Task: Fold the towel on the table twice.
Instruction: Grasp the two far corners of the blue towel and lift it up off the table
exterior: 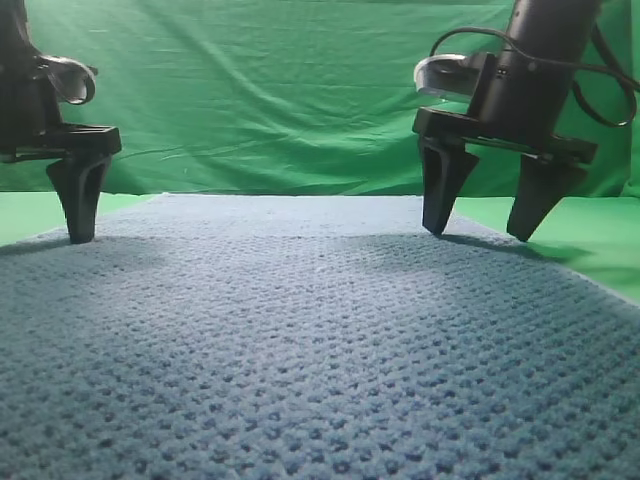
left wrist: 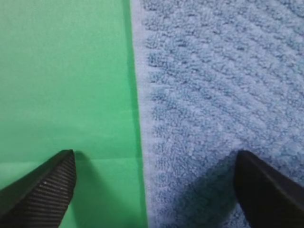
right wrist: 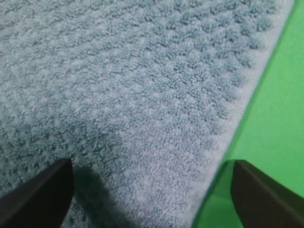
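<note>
Towel [exterior: 320,340] flat on table [exterior: 600,235], both grippers spread wide astride its side hems.

Blue-grey waffle knit, filling most of exterior high view, far edge running across below wrinkled green backdrop cloth [exterior: 270,90]. Left gripper [left wrist: 154,183] wide, holding nothing: ribbed finger [left wrist: 40,190] over bare green table, other finger over towel, pale hem [left wrist: 142,142] between them. In exterior high view only one left fingertip [exterior: 80,205] seen, at or just above towel near left edge; contact unclear. Right gripper [exterior: 482,210] wide too, nothing gripped: one tip down by towel's right border, other over green table. Right wrist view: towel edge [right wrist: 232,137] running diagonally between fingers [right wrist: 42,194].
</note>
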### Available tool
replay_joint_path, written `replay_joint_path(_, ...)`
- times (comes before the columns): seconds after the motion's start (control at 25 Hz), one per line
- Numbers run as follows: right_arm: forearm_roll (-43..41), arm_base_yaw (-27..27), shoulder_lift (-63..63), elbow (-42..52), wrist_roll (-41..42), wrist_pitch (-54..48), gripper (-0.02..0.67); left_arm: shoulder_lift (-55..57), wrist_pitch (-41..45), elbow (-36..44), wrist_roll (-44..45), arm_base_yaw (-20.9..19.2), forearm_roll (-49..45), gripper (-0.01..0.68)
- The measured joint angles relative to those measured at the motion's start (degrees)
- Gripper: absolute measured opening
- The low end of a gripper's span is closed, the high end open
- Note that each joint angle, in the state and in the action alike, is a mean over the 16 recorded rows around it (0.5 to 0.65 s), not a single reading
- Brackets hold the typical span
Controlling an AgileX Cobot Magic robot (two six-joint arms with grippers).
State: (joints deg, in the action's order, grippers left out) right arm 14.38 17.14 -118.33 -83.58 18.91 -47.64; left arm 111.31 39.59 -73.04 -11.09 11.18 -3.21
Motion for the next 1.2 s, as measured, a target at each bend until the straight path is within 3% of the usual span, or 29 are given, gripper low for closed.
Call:
replay_joint_path(0.2, -0.98, 0.45, -0.48, -0.32, 0.28, 0.03, 0.489, 0.73, -0.41, -0.3, 0.0, -0.05, 1.02, 0.549)
replay_joint_path(0.6, -1.65, 0.66, -0.9, -0.56, -0.93, -0.7, 0.135, 1.26, -1.4, -0.84, 0.52, -0.12, 3.91, 0.163)
replay_joint_path(0.76, -2.15, 0.75, -0.55, -0.63, -2.69, -1.34, 0.036, 1.14, -0.96, -1.28, 0.84, -0.15, 4.67, 0.044)
replay_joint_path(0.92, -2.99, 0.89, 0.77, -1.21, -4.61, -2.35, 0.002, -0.03, 0.75, -2.54, 1.18, -0.15, 5.07, 0.003)
replay_joint_path(1.2, -5.12, 1.13, 5.32, -5.52, -7.21, -4.36, 0.0, -4.39, 5.57, -8.86, 1.77, -0.15, 6.1, 0.0)
